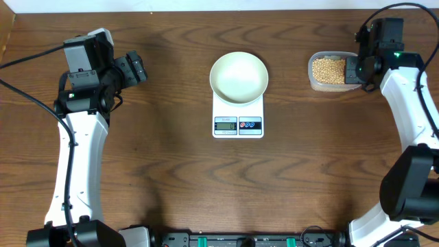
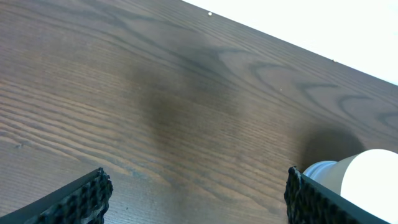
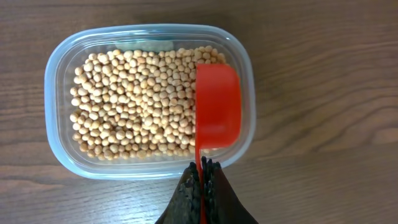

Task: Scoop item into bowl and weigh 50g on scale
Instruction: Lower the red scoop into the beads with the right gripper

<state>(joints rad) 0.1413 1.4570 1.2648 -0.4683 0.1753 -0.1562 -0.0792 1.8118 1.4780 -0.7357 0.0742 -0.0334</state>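
The white bowl (image 1: 239,77) stands empty on the white scale (image 1: 238,124) at the table's middle. Pale-tan beans (image 1: 328,69) fill a clear plastic tub (image 1: 315,81) at the back right; the right wrist view shows the beans (image 3: 130,99) from above. My right gripper (image 3: 203,167) is shut on the thin handle of a red scoop (image 3: 217,106), whose cup hangs over the right end of the tub (image 3: 57,74), above the beans. My left gripper (image 2: 196,193) is open over bare wood at the left, far from the bowl (image 2: 367,180), with nothing between its fingers.
The table's back edge (image 2: 280,40) runs close behind the tub and the left arm (image 1: 86,89). The right arm (image 1: 411,103) reaches in from the right side. Cables and equipment line the front edge (image 1: 240,240).
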